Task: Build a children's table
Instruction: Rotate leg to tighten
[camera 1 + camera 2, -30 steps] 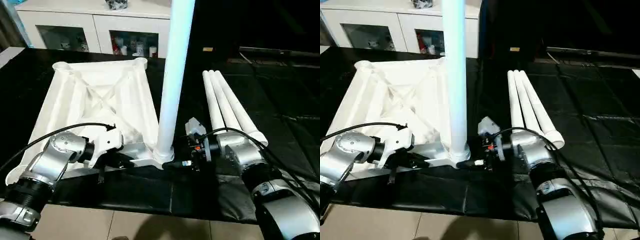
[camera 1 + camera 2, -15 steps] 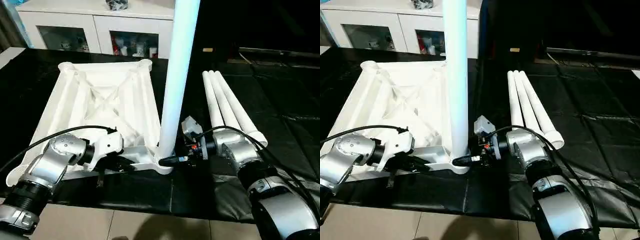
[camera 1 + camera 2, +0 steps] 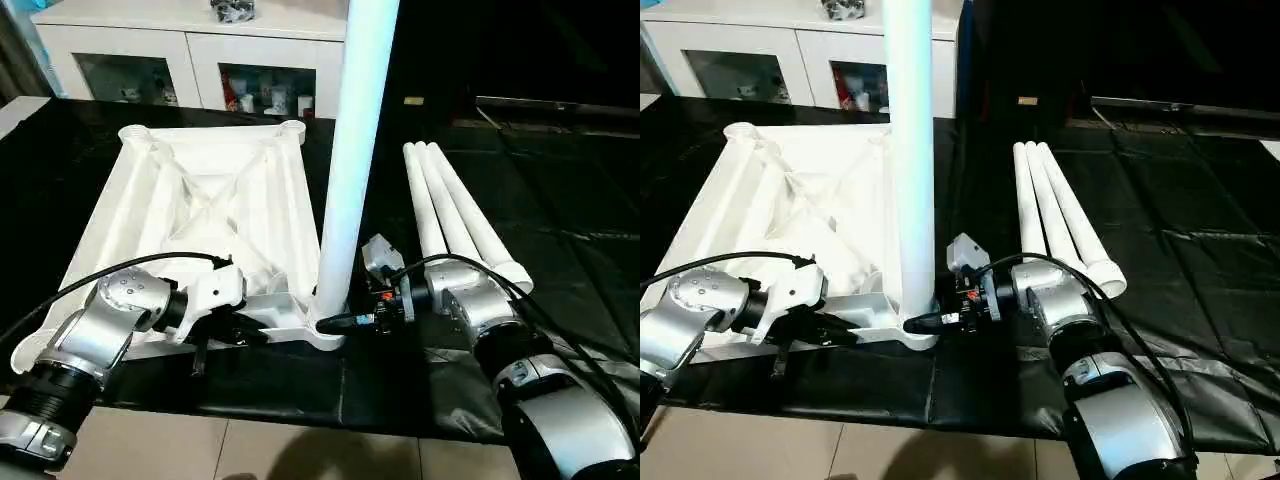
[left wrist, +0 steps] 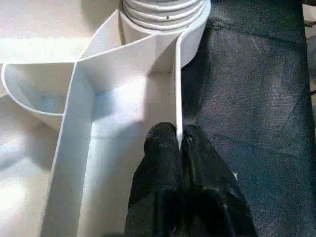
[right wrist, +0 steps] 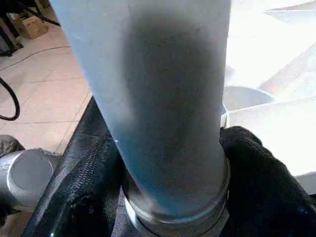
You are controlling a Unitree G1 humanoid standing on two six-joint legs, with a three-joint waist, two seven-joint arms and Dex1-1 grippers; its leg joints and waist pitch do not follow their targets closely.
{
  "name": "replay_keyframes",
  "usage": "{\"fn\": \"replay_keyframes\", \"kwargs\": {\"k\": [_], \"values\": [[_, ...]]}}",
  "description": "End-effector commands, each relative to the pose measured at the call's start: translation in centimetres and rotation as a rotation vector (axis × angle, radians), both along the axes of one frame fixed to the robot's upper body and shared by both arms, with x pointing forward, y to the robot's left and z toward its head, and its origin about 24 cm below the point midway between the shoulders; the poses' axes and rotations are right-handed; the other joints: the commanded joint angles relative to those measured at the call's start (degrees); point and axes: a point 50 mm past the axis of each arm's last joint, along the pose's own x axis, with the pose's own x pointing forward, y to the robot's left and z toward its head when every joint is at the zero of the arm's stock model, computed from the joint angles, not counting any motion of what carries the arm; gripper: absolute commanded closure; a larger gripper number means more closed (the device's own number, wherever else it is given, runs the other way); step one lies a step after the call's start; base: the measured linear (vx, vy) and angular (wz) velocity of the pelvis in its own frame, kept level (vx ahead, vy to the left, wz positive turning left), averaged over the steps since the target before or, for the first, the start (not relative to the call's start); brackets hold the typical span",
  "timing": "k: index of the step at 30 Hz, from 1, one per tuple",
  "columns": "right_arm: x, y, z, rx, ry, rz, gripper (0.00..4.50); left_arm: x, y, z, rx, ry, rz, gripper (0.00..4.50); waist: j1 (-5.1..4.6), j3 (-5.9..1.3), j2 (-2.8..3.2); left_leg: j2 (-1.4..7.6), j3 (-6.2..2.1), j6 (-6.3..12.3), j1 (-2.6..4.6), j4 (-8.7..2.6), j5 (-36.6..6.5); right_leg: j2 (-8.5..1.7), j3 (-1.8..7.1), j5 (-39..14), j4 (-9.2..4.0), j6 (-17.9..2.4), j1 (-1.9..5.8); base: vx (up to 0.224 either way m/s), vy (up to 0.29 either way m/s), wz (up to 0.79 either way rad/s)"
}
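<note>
The white table top (image 3: 200, 200) lies upside down on the black mat, ribbed underside up. One white leg (image 3: 350, 150) stands upright in its near right corner socket (image 3: 325, 330). My right gripper (image 3: 345, 320) sits at the base of this leg, and in the right wrist view a black finger (image 5: 261, 168) presses against each side of the leg (image 5: 163, 98). My left gripper (image 4: 178, 140) is shut on a thin upright wall (image 4: 177, 89) of the table top's near edge, just left of that socket. Three more legs (image 3: 450, 210) lie side by side on the mat to the right.
A white glass-door cabinet (image 3: 150, 60) stands behind the mat. The black mat (image 3: 560, 200) spreads far to the right, with wrinkles. Pale floor tiles (image 3: 250, 450) show along the near edge, under my forearms.
My right gripper has closed around the base of the upright leg. The left gripper keeps its hold on the table top's edge.
</note>
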Motion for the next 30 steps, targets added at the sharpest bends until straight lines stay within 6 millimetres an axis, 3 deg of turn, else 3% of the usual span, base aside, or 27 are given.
{"fn": "replay_keyframes", "kwargs": {"k": [1, 5, 7, 11, 12, 13, 16, 17, 21, 22, 24, 26, 27, 28, 29, 30], "values": [[-0.5, 0.3, -0.6, 0.003, 0.012, 0.021, 1.87, -0.7, -0.5, -1.2, 0.031, 0.053, -0.047, 4.50, -0.08, -3.81, 0.64, 1.41, 0.10, 2.23, 0.24, -3.70, -9.03, -4.09, 2.36, -3.71, -3.29, -15.31, 3.10, 0.000, 0.000, 0.00], [-0.5, 0.5, -1.5, 0.015, 0.071, -0.085, 1.87, 0.3, -1.0, -1.1, -0.031, 0.036, 0.078, 4.50, -0.16, -3.64, 0.94, 1.44, 0.15, 1.67, 0.38, -3.81, -10.22, -4.00, 2.40, -4.08, -3.40, -15.51, 3.01, 0.000, 0.000, 0.00], [-0.6, 0.6, -1.8, 0.006, 0.091, -0.109, 1.87, 0.6, -1.1, -1.0, -0.044, 0.027, 0.112, 4.50, -0.09, -3.35, 0.89, 1.38, 0.06, 1.08, 0.52, -4.08, -12.67, -4.11, 2.41, -8.20, -3.92, -14.83, 3.01, 0.000, 0.000, 0.00], [-0.9, 1.3, -3.3, 0.005, 0.135, -0.255, 1.87, 2.1, -2.4, -0.5, -0.151, -0.005, 0.285, 4.50, -0.32, -2.80, 0.78, 1.23, -0.18, -0.69, 1.08, -4.40, -16.98, -4.50, 2.71, -21.46, -5.38, -11.09, 2.59, 0.000, 0.000, 0.00], [-0.9, 1.6, -3.8, 0.014, 0.169, -0.335, 1.87, 2.6, -2.9, -0.4, -0.177, -0.021, 0.345, 4.50, -0.36, -2.86, 0.78, 1.18, -0.32, -0.70, 0.98, -4.42, -17.21, -4.59, 2.70, -22.61, -5.45, -10.65, 2.68, 0.000, 0.000, 0.00], [-0.6, 2.3, -4.2, 0.045, 0.221, -0.464, 1.87, 3.2, -3.7, -0.2, -0.198, -0.033, 0.428, 4.50, -0.83, -2.59, 0.52, 0.92, -0.59, -1.29, 0.81, -4.80, -17.88, -4.41, 2.61, -25.80, -5.67, -8.99, 2.67, 0.000, 0.000, 0.00], [0.0, 3.7, -4.3, 0.090, 0.285, -0.613, 1.88, 4.1, -4.6, 0.0, -0.219, -0.056, 0.563, 4.50, -1.26, -2.71, 0.85, 0.61, -0.71, -1.33, 1.05, -4.63, -17.87, -4.44, 2.61, -28.95, -6.18, -7.49, 2.46, 0.000, 0.000, 0.00], [0.1, 4.1, -4.2, 0.098, 0.301, -0.650, 1.88, 4.3, -4.9, 0.0, -0.224, -0.062, 0.594, 4.50, -1.44, -2.77, 0.69, 0.46, -0.71, -0.78, 1.07, -4.49, -17.88, -4.47, 2.58, -29.63, -6.46, -7.11, 2.44, 0.000, 0.000, 0.00], [0.7, 6.1, -4.1, 0.084, 0.334, -0.824, 1.90, 5.4, -6.4, 0.8, -0.239, -0.134, 0.726, 4.50, -1.78, -3.06, 0.74, 0.40, -0.56, -0.70, 0.76, -4.48, -15.43, -4.21, 2.58, -26.58, -6.24, -7.19, 2.46, 0.000, 0.000, 0.00], [0.8, 6.7, -4.2, 0.063, 0.334, -0.878, 1.90, 5.7, -7.2, 1.1, -0.237, -0.162, 0.746, 4.50, -1.65, -3.17, 0.36, 0.36, -0.36, -0.23, 0.63, -4.39, -14.20, -4.04, 2.65, -24.04, -6.15, -7.46, 2.46, 0.000, 0.000, 0.00], [0.9, 7.2, -4.1, 0.068, 0.334, -0.905, 1.90, 5.7, -7.9, 1.3, -0.233, -0.167, 0.725, 4.50, -1.51, -3.27, 0.59, 0.43, -0.23, 0.04, 0.78, -4.33, -13.61, -3.93, 2.73, -20.97, -5.85, -8.32, 2.31, 0.000, 0.000, 0.00], [1.0, 7.2, -3.7, 0.095, 0.297, -0.895, 1.90, 5.6, -7.6, 1.2, -0.204, -0.171, 0.702, 4.50, -1.51, -3.41, 0.74, 0.47, -0.20, 0.44, 0.37, -4.31, -12.30, -3.78, 2.72, -15.88, -5.30, -9.47, 2.58, 0.000, 0.000, 0.00], [1.0, 7.1, -3.6, 0.103, 0.292, -0.892, 1.56, 5.6, -7.5, 1.2, -0.198, -0.173, 0.699, 4.50, -1.50, -3.53, 0.83, 0.53, -0.27, 0.54, 0.20, -4.33, -11.70, -3.81, 2.66, -14.60, -5.11, -9.69, 2.76, 0.000, 0.000, 0.00], [1.1, 6.9, -3.5, 0.118, 0.290, -0.890, 1.56, 5.5, -7.1, 1.1, -0.190, -0.173, 0.688, 4.50, -1.45, -3.75, 0.92, 0.57, -0.17, 0.85, 0.23, -4.10, -10.17, -3.73, 2.69, -10.92, -4.78, -10.44, 2.77, 0.000, 0.000, 0.00], [1.1, 6.8, -3.5, 0.128, 0.294, -0.894, 1.23, 5.4, -6.9, 1.1, -0.184, -0.172, 0.684, 4.50, -1.57, -3.77, 0.96, 0.52, -0.14, 1.16, -0.04, -4.03, -8.79, -3.62, 2.67, -7.47, -4.40, -11.37, 2.96, 0.000, 0.000, 0.00], [1.2, 6.7, -3.4, 0.140, 0.299, -0.894, 1.20, 5.3, -6.8, 1.1, -0.182, -0.172, 0.673, 4.50, -1.59, -3.78, 1.09, 0.47, -0.07, 1.36, -0.03, -3.96, -8.69, -3.55, 2.68, -6.43, -4.35, -11.69, 2.98, 0.000, 0.000, 0.00]]}}
